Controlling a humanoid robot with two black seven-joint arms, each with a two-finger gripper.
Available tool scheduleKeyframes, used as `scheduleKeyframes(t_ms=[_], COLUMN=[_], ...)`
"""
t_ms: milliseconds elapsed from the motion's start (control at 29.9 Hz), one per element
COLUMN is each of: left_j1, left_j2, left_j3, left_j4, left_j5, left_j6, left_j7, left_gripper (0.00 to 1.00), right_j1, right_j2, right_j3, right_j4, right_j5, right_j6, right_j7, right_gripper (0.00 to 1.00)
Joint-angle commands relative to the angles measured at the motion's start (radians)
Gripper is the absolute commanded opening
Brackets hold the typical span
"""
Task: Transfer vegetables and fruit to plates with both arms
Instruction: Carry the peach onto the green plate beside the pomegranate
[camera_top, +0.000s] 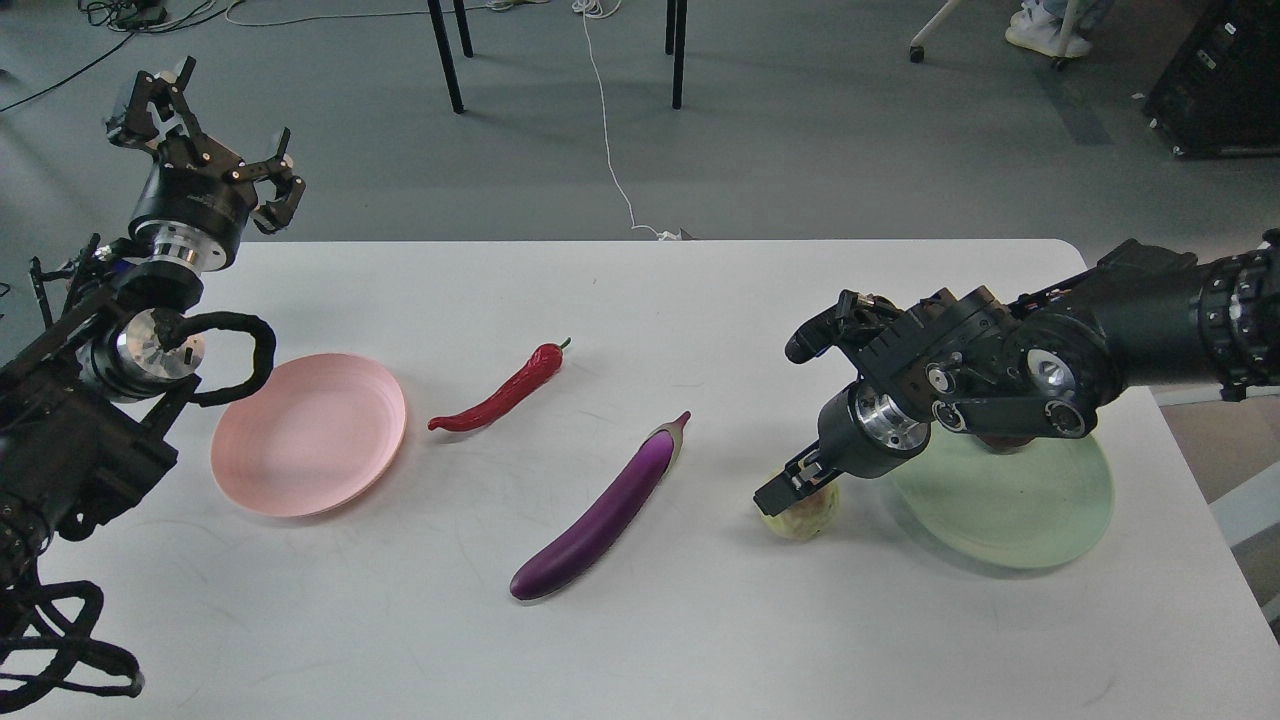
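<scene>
Counts: 2 arms, 2 plates, 2 vegetables, 1 fruit clearly seen, plus a dark red bit under the right arm, mostly hidden, can't identify.
Left arm: enters from the left edge, forearm raised upright past the tabletop's (700, 640) far left corner.
Left claw (205, 125): topmost at 10 o'clock of the scene, fingers spread apart, nothing in it, off the tabletop over the floor.
Pink plate (305, 437): 9 o'clock side of the tabletop, bare, just right of the left arm's joint.
Red chili (500, 395): lying on the tabletop at 2 o'clock of the pink plate, near but apart, stem pointing to 1 o'clock.
Eggplant (600, 510): center, diagonal, cap end at 1 o'clock, fat end at 7 o'clock; apart from the chili.
Yellow-green fruit (805, 515): on the tabletop just left of the green plate (1010, 510).
Right arm: enters from the right edge, reaching left and down over the green plate.
Right claw (795, 490): angled down to 7 o'clock, right on top of the fruit; gripping or just touching, can't tell.
</scene>
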Motion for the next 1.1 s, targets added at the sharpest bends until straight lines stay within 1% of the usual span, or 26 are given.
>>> scheduleKeyframes(t_ms=[0, 100, 268, 402, 569, 669, 803, 937, 1071], left_j1=[0.0, -0.001, -0.001, -0.001, -0.003, -0.008, -0.012, -0.015, -0.034], left_j2=[0.001, 0.002, 0.001, 0.002, 0.021, 0.042, 0.038, 0.029, 0.03], left_j3=[0.0, 0.0, 0.0, 0.0, -0.009, -0.008, -0.002, -0.002, 0.0], left_j4=[0.0, 0.0, 0.0, -0.005, -0.005, -0.005, -0.005, -0.006, -0.008], left_j5=[0.0, 0.0, 0.0, -0.001, -0.006, -0.006, -0.005, -0.001, 0.006], left_j6=[0.001, 0.004, 0.008, -0.001, -0.004, -0.004, -0.002, 0.001, -0.001], left_j7=[-0.001, -0.001, -0.002, -0.001, -0.004, -0.002, -0.001, 0.006, 0.01], left_gripper=[0.98, 0.98, 0.98, 0.98, 0.98, 0.98, 0.98, 0.98, 0.98], right_j1=[0.011, 0.051, 0.106, 0.117, 0.071, 0.028, 0.004, -0.033, -0.041], right_j2=[-0.013, -0.051, -0.122, -0.22, -0.339, -0.384, -0.427, -0.442, -0.462], right_j3=[0.012, 0.027, 0.027, 0.019, 0.016, 0.019, 0.021, 0.027, 0.036], right_j4=[0.012, 0.015, 0.018, 0.041, 0.069, 0.069, 0.069, 0.064, 0.066], right_j5=[0.005, 0.004, -0.022, -0.117, -0.159, -0.173, -0.191, -0.197, -0.197], right_j6=[0.0, 0.002, 0.002, 0.002, 0.002, 0.002, 0.002, -0.001, -0.001], right_j7=[0.021, 0.021, 0.009, 0.007, 0.007, 0.007, 0.007, 0.001, 0.001], right_gripper=[0.65, 0.6, 0.6, 0.6, 0.62, 0.62, 0.63, 0.7, 0.82])
